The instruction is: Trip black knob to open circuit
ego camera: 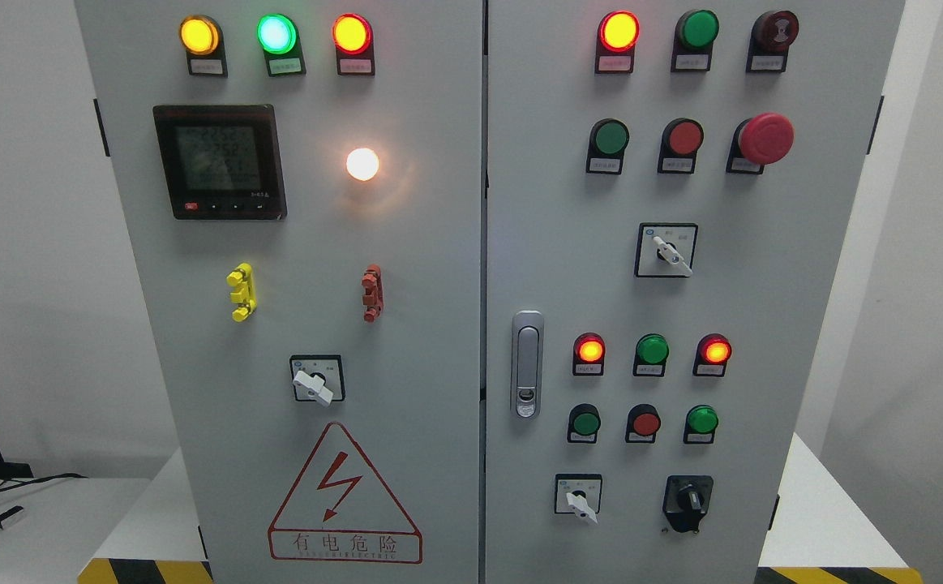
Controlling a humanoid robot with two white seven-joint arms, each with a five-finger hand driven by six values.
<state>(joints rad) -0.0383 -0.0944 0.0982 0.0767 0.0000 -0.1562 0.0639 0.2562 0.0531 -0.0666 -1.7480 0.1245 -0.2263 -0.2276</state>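
Observation:
The black knob sits low on the right door of the grey electrical cabinet, on a black mount, its handle roughly upright. A white-handled selector switch is just to its left. Neither of my hands shows anywhere in the head view.
Above the knob are rows of lit indicator lamps and push buttons, a second selector and a red mushroom stop button. A door latch handle stands at the seam. The left door carries a meter and a hazard triangle.

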